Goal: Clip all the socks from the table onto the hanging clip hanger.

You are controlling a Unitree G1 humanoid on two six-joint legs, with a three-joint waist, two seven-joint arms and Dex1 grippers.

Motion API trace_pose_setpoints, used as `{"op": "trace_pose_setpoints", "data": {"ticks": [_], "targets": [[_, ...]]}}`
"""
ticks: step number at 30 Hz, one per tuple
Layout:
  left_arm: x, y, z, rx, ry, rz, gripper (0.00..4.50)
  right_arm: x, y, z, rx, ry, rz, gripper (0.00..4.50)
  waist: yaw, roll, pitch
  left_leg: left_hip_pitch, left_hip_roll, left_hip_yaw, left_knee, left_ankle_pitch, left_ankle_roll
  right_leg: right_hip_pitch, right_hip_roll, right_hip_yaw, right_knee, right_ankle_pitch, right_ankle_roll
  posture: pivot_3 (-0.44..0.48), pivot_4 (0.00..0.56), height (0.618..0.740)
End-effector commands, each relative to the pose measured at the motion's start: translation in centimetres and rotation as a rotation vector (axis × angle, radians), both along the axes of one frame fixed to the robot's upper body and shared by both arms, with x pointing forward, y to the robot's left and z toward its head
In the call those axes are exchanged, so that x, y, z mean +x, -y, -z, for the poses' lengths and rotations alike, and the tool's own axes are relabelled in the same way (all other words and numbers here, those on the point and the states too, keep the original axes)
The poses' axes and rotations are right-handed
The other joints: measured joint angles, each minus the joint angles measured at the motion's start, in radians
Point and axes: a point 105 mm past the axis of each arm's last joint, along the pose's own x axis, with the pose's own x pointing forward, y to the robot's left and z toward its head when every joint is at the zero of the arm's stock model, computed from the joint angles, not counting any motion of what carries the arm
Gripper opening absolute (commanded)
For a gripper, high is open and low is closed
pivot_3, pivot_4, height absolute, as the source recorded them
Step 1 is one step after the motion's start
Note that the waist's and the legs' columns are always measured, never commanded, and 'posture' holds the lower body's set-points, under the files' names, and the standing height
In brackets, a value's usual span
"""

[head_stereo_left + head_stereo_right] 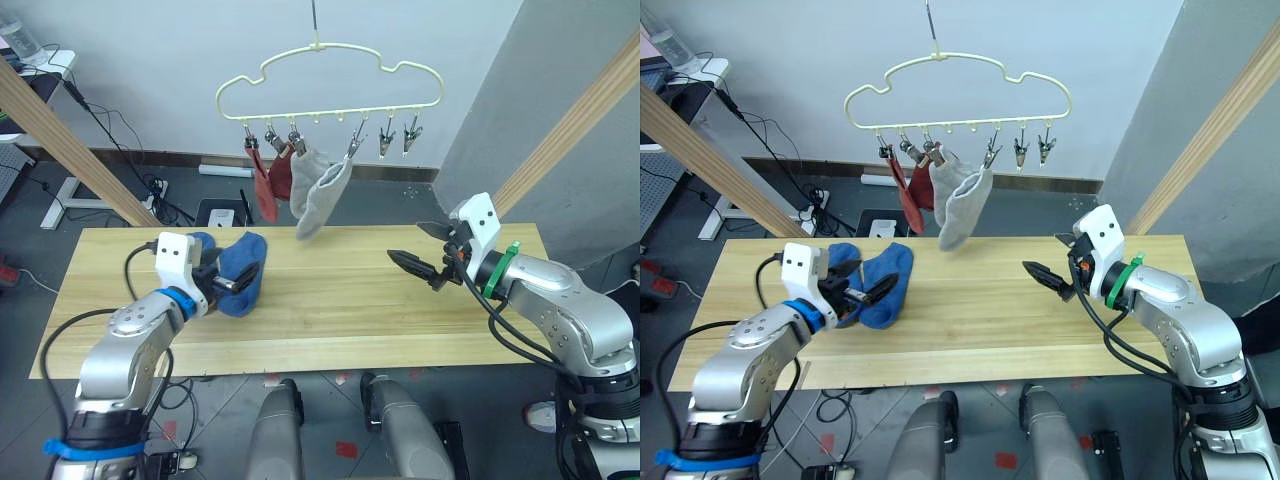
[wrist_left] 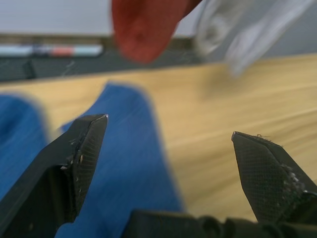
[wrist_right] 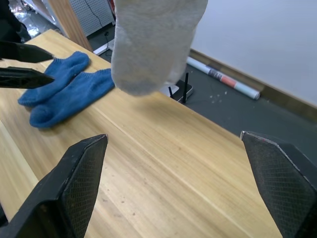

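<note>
Left hand (image 1: 222, 279), fingers apart, reaches low over two blue socks (image 1: 238, 272) on the tabletop (image 1: 330, 310). Right hand (image 1: 428, 252), fingers apart, hovers empty over bare wood. Red and grey socks (image 1: 318, 192) hang clipped to the hanger (image 1: 330, 90).

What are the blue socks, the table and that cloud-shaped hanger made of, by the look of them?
The blue socks look like soft knitted fabric, matte and slightly fuzzy. The table appears to be light wood planks, with visible grain and seams and a smooth finish. The clip hanger seems thin pale-yellow wire, perhaps coated, with small grey clips that look metallic.
</note>
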Motion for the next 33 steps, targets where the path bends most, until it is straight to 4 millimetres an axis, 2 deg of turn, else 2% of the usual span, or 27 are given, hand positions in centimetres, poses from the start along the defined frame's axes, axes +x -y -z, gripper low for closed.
{"op": "trace_pose_setpoints", "data": {"ticks": [1,5,8,17,22,29,33], "targets": [[-0.9,0.2,-2.0,0.042,0.066,0.013,4.48,-0.5,0.0,-0.2,-0.013,0.051,-0.023,4.5,0.004,0.0,0.0,0.0,0.0,0.0,0.0,0.0,0.0,0.0,0.0,0.0,0.0,0.0,0.0,0.045,0.337,0.74],[-1.4,-0.7,-2.1,0.099,0.086,-0.027,4.48,-0.4,0.5,0.3,-0.02,0.058,-0.003,4.5,0.007,0.0,0.0,0.0,0.0,-0.001,0.0,0.0,0.0,0.0,0.0,0.0,0.001,0.0,0.0,0.063,0.337,0.74],[-1.9,-2.0,-2.2,0.243,0.128,-0.094,4.48,0.1,1.1,0.1,-0.017,0.085,0.049,4.5,0.006,0.0,0.0,0.0,0.0,0.0,0.0,0.0,0.0,0.0,0.0,0.0,0.001,0.0,0.0,0.077,0.334,0.74],[-2.7,-2.9,-2.5,0.1,0.123,-0.053,4.48,0.5,1.6,0.0,-0.026,0.127,0.108,4.5,0.017,0.0,0.0,0.0,0.0,0.0,0.0,0.0,0.0,0.0,0.0,0.0,0.001,-0.001,-0.001,0.087,0.332,0.74],[-2.5,-2.1,-2.9,0.106,0.149,-0.013,4.48,1.1,2.2,-0.3,-0.012,0.139,0.173,4.5,0.022,0.0,0.0,0.0,0.0,0.0,0.0,0.0,0.0,0.0,0.0,0.0,0.001,-0.001,-0.001,0.081,0.328,0.74],[-2.4,-1.2,-3.6,0.064,0.181,0.039,4.48,0.6,1.9,-0.4,0.005,0.139,0.186,4.5,0.027,0.0,0.0,0.0,0.0,0.0,0.0,0.0,0.0,0.0,0.0,0.0,0.001,-0.001,-0.001,0.068,0.328,0.74],[-2.1,-1.0,-3.1,0.09,0.16,0.027,4.48,0.7,1.9,-0.4,0.009,0.145,0.201,4.5,0.027,0.0,0.0,0.0,0.0,0.0,0.0,0.0,0.0,0.0,0.0,0.0,0.001,0.0,-0.001,0.059,0.327,0.74]]}}
